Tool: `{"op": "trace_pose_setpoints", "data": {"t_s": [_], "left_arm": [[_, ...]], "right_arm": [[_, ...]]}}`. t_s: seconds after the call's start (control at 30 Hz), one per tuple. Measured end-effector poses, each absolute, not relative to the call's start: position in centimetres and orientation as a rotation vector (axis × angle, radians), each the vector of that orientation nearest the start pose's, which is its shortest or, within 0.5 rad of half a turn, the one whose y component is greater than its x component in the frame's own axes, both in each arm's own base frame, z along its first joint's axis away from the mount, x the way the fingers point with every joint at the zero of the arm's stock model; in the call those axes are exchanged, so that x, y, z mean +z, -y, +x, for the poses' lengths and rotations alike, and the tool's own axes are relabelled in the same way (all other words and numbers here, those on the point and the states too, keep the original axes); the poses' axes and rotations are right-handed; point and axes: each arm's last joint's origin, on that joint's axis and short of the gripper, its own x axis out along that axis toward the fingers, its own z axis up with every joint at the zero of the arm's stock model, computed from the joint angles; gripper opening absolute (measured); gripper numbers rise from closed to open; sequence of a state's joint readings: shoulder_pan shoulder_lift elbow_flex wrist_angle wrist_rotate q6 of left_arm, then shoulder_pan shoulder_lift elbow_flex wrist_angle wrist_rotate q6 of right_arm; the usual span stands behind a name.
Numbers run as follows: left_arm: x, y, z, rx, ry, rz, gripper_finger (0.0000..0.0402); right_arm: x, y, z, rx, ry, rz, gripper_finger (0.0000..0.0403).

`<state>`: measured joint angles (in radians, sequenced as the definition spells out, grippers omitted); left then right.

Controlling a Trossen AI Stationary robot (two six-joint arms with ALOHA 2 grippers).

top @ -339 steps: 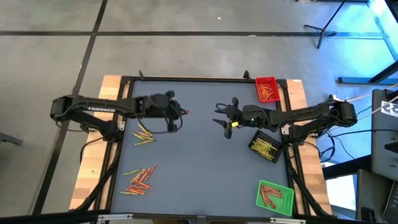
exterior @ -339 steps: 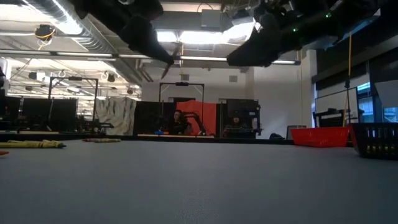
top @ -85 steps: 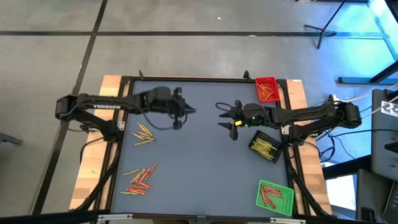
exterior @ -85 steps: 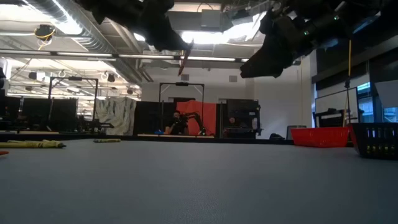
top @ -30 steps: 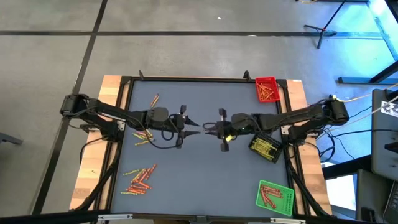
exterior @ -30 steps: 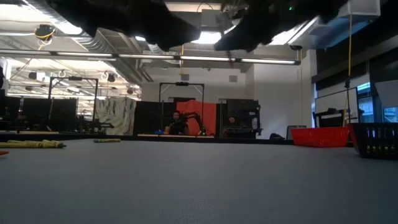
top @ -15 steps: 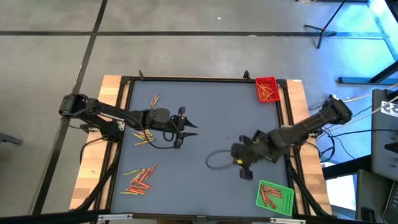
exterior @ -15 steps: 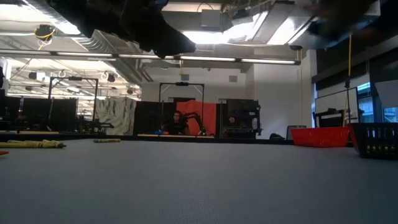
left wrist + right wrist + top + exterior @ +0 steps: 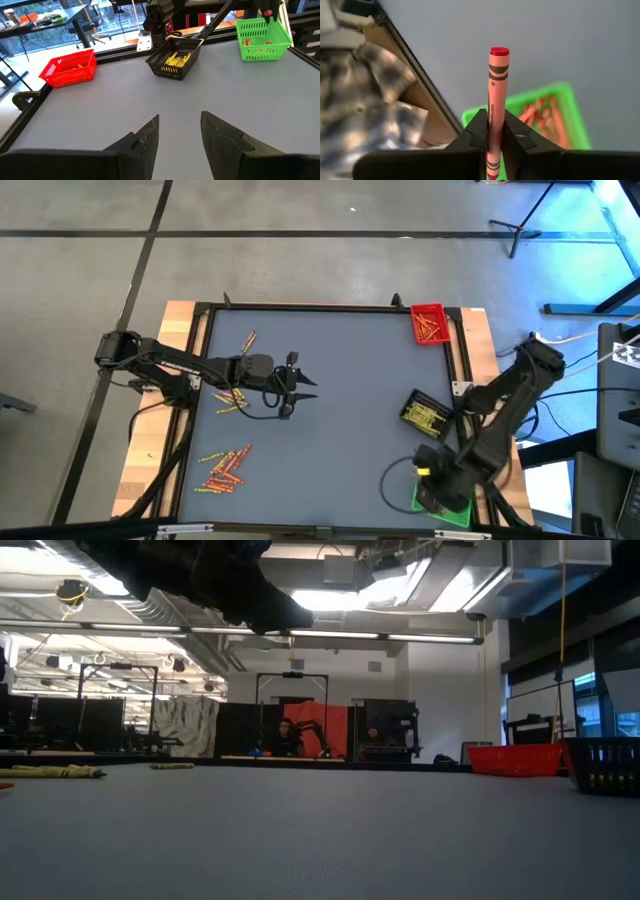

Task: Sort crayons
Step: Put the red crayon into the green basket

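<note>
The right tool [image 9: 491, 137] is clenched on a thin red wax crayon [image 9: 494, 110], its long axis running out past the fingertips. The green mesh plastic basket [image 9: 540, 112] lies just beyond, under the crayon. The left tool [image 9: 178, 131], released, is held mid-counter [image 9: 340, 410].

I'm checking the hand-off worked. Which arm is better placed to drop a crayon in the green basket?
Right. The right gripper grips a red crayon above the green basket; the left gripper is open, empty, mid-table.

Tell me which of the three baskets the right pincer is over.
The green basket at the table's near right corner; the right pincer, shut on a red crayon, hangs above it. The red and black baskets sit farther back.
</note>
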<state>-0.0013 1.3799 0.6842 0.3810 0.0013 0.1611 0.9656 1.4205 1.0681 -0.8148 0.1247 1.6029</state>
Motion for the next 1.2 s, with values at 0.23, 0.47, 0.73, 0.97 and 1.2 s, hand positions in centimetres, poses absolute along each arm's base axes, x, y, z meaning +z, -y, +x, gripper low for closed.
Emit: {"op": "trace_pose_setpoints", "data": {"t_s": [0.23,0.47,0.73,0.97,1.2], "left_arm": [[22.1,0.0,28.8,-0.030,-0.322,0.173,0.0128],[22.1,0.0,28.8,-0.033,-0.321,0.192,0.0128],[22.1,0.0,28.8,-0.024,-0.322,0.192,0.0128],[21.3,-0.6,28.4,0.177,-0.421,0.144,0.0128],[21.1,-2.5,27.6,0.395,-0.710,0.053,0.0128]], "right_arm": [[23.1,-25.3,12.6,-0.406,-1.307,1.009,0.0048],[21.8,-25.7,11.5,-0.564,-1.360,1.005,0.0104],[23.5,-22.2,14.3,-0.432,-1.180,0.749,0.0170],[23.9,-17.5,19.3,-0.401,-0.961,0.245,0.0167],[24.1,-12.7,23.0,-0.534,-0.862,-0.126,0.0166]]}}
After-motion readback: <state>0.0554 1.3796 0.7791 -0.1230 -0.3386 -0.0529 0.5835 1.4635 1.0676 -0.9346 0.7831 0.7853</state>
